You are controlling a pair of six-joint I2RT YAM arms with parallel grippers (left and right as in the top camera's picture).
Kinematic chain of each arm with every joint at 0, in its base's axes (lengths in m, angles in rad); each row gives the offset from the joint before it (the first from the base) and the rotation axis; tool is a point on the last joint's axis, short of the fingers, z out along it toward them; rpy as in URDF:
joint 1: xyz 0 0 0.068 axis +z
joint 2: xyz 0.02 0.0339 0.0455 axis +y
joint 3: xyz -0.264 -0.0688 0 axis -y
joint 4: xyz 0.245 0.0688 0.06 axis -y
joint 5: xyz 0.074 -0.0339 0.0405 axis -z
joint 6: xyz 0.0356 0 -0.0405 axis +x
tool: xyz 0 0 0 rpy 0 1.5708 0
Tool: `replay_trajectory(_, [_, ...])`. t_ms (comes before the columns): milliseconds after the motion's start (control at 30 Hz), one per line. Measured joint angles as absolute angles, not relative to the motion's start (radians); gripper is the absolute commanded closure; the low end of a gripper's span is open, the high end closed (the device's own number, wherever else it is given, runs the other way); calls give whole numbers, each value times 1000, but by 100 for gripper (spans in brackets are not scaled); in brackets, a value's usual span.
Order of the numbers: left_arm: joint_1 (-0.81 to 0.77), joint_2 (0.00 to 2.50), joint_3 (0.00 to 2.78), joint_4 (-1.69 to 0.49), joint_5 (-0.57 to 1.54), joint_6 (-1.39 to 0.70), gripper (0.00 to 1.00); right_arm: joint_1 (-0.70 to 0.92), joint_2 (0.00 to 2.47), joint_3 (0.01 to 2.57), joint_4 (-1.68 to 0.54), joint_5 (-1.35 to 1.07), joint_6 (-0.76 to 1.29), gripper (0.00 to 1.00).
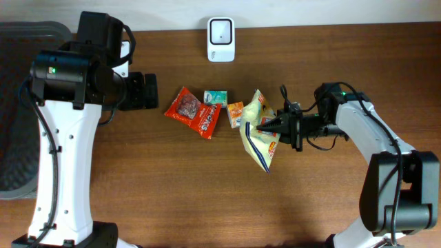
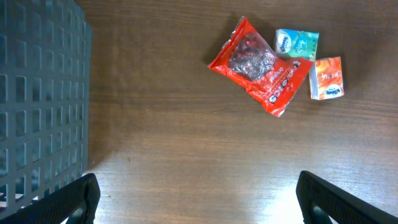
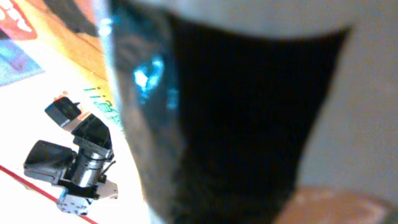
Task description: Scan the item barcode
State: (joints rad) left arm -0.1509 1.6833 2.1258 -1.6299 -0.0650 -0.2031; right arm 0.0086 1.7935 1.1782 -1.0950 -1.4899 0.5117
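Pincers first. Right gripper [image 1: 267, 127] reaches in from the right side of the table [image 1: 207, 200], jaws together and clamped on the right edge of the yellow-and-white snack bag [image 1: 252, 114]. The bag hangs long-ways from the grip, one end toward the far edge, the other toward the near edge. Cannot tell from overhead whether its lower end rests on the wood. The right wrist view is blurred: a dark shape fills the middle, with printed packaging pressed close along the left.

Left gripper [image 1: 148, 91] sits at the left side of the table, jaws wide apart, holding nothing and touching nothing. In the left wrist view, its two fingertips [image 2: 68, 202] show at the bottom corners with bare wood between them.

Other items:
- An orange carton [image 1: 236, 113] lies just left of the bag, very near it.
- A teal carton [image 1: 215, 98] comes next to the left.
- A red packet [image 1: 195, 110] lies left again, its corner under or against the teal carton.

A white scanner [image 1: 221, 39] stands at the far edge, centre, well apart from the bag.

Edges and room:
- A grey mesh basket [image 2: 37, 93] sits on the table's left end.
- Open wood spans the whole near half of the table.
- A clear strip runs between the item row and the scanner.
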Motion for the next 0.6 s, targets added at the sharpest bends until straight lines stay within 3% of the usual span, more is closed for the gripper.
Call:
replay_trajectory(167, [-151, 1683, 2126, -1630, -65, -203, 1, 18, 1795, 1183, -764, -1408, 467, 96])
replay_trajectory(300, [-151, 1683, 2126, -1630, -65, -203, 1, 115, 1799, 1191, -560, -765, 521, 96])
replay_trajectory(500, [-151, 1683, 2126, -1629, -65, -203, 1, 157, 1800, 1226, -261, -276, 550, 94])
replay_trajectory(533, [-151, 1683, 2126, -1632, -65, -203, 1, 157, 1800, 1227, -210, -240, 550, 91])
replay_trajectory(567, [-151, 1683, 2126, -1631, -65, -203, 1, 157, 1800, 1228, -181, -179, 551, 81])
replay_trajectory(600, [-151, 1683, 2126, -1630, -65, -203, 1, 157, 1800, 1228, -184, -117, 553, 60])
